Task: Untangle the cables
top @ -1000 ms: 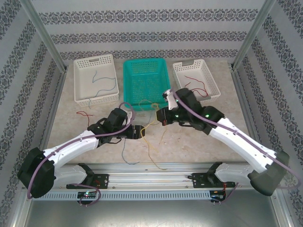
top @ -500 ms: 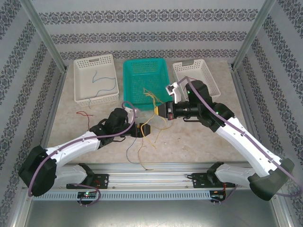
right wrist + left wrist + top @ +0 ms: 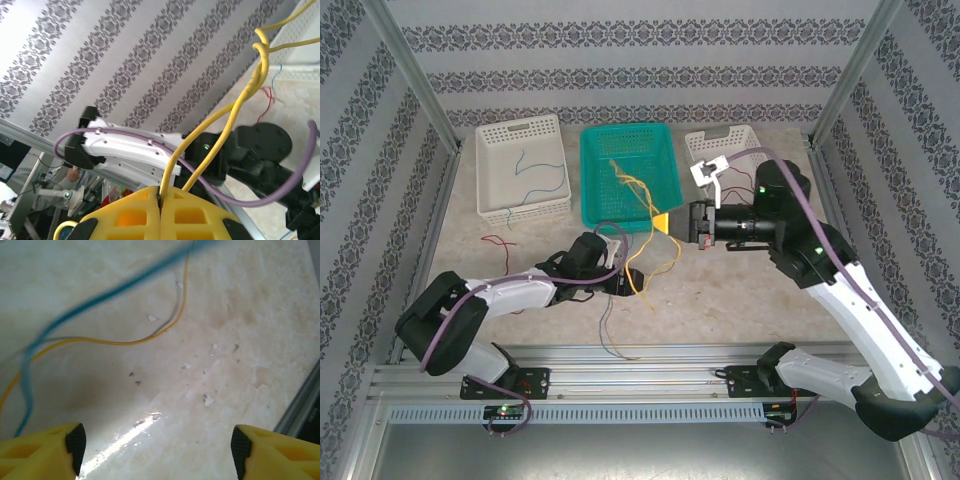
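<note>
Claws: right claw (image 3: 667, 222) high beside green basket (image 3: 620, 130) rim, fingers pressed together, clamped on yellow cables (image 3: 258, 67); strands loop up over basket and hang down to table (image 3: 740, 290). Left claw (image 3: 157, 455) low over table, fingers wide apart, gripping nothing; blue cable (image 3: 100, 297) and yellow strand run just ahead. Red cable (image 3: 498, 241) loose on pale marbled table, left. Striped patterned wallpaper (image 3: 620, 80) all round
</note>
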Available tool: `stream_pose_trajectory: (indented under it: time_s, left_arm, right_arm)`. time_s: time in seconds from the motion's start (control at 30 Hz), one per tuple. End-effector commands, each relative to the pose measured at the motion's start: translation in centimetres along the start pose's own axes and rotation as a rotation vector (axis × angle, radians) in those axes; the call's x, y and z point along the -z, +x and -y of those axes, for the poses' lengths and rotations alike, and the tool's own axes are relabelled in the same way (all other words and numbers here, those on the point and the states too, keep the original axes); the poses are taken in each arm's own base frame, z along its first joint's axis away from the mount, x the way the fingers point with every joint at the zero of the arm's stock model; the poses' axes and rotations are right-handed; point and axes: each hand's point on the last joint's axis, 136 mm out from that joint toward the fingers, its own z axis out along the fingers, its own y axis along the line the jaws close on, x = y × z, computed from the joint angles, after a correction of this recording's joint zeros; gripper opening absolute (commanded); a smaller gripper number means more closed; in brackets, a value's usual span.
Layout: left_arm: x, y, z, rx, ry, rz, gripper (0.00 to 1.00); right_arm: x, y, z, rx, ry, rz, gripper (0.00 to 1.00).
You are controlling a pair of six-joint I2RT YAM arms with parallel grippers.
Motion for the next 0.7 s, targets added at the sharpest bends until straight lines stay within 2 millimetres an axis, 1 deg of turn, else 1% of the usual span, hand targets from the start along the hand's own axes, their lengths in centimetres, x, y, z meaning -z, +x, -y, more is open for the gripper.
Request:
stream_pose_trajectory:
  time_s: [0.0,0.1,0.17,0.23,0.3,0.4,0.47,0.53,0.57,0.67]
  left_arm:
    - [-0.9,-0.1,-0.6,-0.05,-0.014,0.023,0.75]
    - [-0.9,-0.4,-1.6,-0.033,-0.033,0.042,0.72]
    - [-0.5,-0.8,-2.1,-0.015,-0.039,0.061,0.72]
    - [0.6,-2.1,-1.6,0.007,-0.012,0.107,0.72]
    - [2.3,-3.6,-0.5,0.002,0.02,0.165,0.74]
    - [5.3,-6.2,2.5,-0.046,0.079,0.254,0.79]
    - [7.6,-8.0,5.1,-0.07,0.149,0.321,0.81]
    - [9.7,-9.4,7.7,-0.087,0.235,0.367,0.82]
    - [10.8,-10.0,9.0,-0.093,0.282,0.392,0.82]
    - [13.2,-11.0,12.1,-0.099,0.409,0.429,0.82]
  right_arm:
    - [1.7,-0.7,-2.2,0.045,-0.016,0.034,0.0]
    - [2.3,-0.9,-2.7,0.052,-0.024,0.05,0.0]
    - [3.0,-1.0,-2.9,0.079,-0.007,0.071,0.0]
    - [3.4,-0.9,-2.3,0.103,0.046,0.08,0.0]
    - [3.2,-0.6,-1.2,0.099,0.079,0.076,0.0]
    - [2.5,0.1,0.5,0.082,0.101,0.058,0.0]
    - [2.0,0.4,1.7,0.065,0.117,0.053,0.0]
    - [1.5,0.7,2.7,0.055,0.125,0.045,0.0]
    - [1.2,0.7,3.2,0.051,0.131,0.043,0.0]
    - [0.5,0.9,4.5,0.036,0.14,0.034,0.0]
